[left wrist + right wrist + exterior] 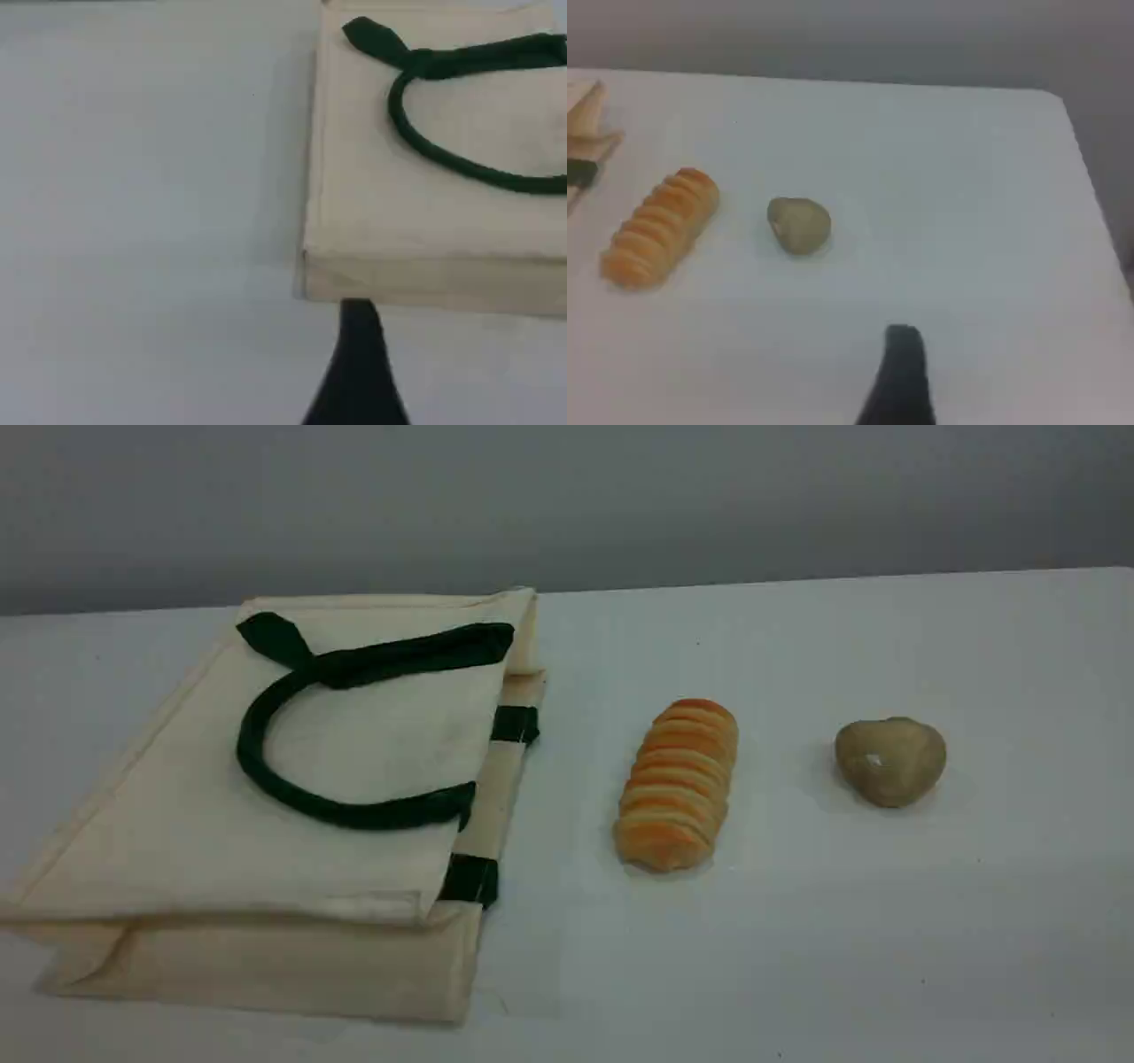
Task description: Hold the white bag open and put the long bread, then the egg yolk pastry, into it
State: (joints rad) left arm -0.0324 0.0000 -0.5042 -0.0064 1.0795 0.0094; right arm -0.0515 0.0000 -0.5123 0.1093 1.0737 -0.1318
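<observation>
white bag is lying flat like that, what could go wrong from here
The white bag lies collapsed flat, so a grab might pinch both layers together, or only the loose green handle, and the mouth may not open.
The long bread lies beside the bag's handle end; tugging the fabric could nudge it.
The egg yolk pastry is rounded and smooth, so it might slip or roll when gripped.

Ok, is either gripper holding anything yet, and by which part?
Nothing is held. The left gripper and the right gripper are open, clear of everything. The bag lies flat; the bread and pastry sit untouched on the table.
</observation>
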